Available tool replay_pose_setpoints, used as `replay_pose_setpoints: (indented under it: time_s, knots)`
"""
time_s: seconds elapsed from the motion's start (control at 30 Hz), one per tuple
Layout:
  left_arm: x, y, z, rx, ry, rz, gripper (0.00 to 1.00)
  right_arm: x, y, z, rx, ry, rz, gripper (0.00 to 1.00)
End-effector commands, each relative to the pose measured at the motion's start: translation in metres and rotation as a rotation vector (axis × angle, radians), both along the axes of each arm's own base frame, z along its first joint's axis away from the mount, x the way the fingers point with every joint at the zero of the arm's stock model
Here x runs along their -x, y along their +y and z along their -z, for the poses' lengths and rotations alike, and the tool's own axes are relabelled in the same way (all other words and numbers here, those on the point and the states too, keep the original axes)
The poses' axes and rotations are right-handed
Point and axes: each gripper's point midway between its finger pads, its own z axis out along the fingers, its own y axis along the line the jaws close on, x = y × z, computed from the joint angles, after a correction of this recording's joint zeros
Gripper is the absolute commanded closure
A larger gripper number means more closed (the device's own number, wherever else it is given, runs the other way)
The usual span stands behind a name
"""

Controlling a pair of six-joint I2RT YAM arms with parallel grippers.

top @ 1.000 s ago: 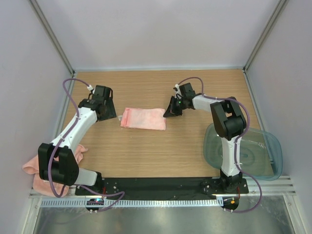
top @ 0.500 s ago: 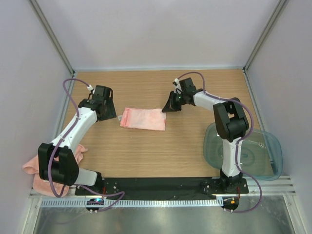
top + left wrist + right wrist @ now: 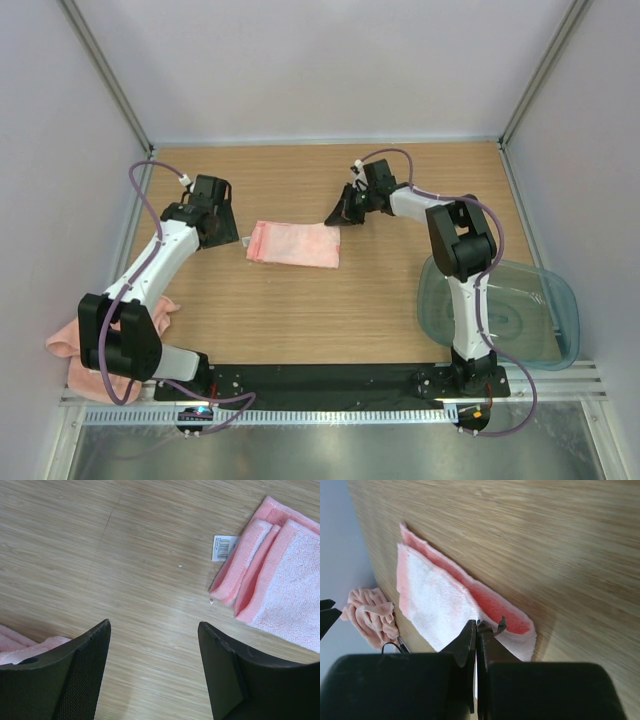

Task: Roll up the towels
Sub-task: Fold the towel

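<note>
A folded pink towel [image 3: 295,243] lies flat on the wooden table, mid-left. My right gripper [image 3: 338,214] is shut, its tips at the towel's right end; in the right wrist view [image 3: 477,625] they rest against the towel [image 3: 437,597] where its layers gape, and no cloth shows between the jaws. My left gripper [image 3: 222,230] is open and empty, just left of the towel. In the left wrist view the gripper [image 3: 155,630] hovers over bare wood, with the towel's left end [image 3: 280,585] and its white tag [image 3: 223,547] at upper right.
A crumpled pink towel [image 3: 68,342] lies at the near left edge by the left arm's base; it also shows in the right wrist view [image 3: 370,615]. A clear blue-green tub [image 3: 525,320] stands at the near right. Grey walls enclose the table.
My right gripper has moved left and slightly back, from just right of the towel to its right end. The left arm and the towel have not moved.
</note>
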Motion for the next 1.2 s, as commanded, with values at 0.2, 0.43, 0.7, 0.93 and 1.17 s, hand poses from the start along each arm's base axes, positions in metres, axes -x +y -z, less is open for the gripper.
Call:
replay_pose_setpoints:
  time_s: [0.2, 0.43, 0.7, 0.93, 1.17]
  knots:
    - [-0.009, -0.001, -0.023, -0.003, -0.064, 0.013, 0.29, 0.0, -0.008, 0.017, 0.035, 0.014, 0.029, 0.99]
    - [-0.009, -0.001, -0.024, -0.003, -0.066, 0.013, 0.29, -0.001, -0.009, 0.006, 0.037, 0.0, 0.022, 0.99]
    - [-0.008, -0.002, -0.025, 0.005, -0.072, 0.015, 0.29, 0.015, -0.013, -0.051, 0.044, -0.099, 0.002, 0.99]
    - [-0.008, -0.002, -0.026, 0.008, -0.075, 0.017, 0.29, 0.063, 0.008, -0.051, -0.017, -0.071, -0.065, 0.99]
    - [-0.007, -0.002, -0.027, 0.011, -0.078, 0.016, 0.29, 0.084, 0.006, -0.005, 0.006, 0.004, -0.049, 0.99]
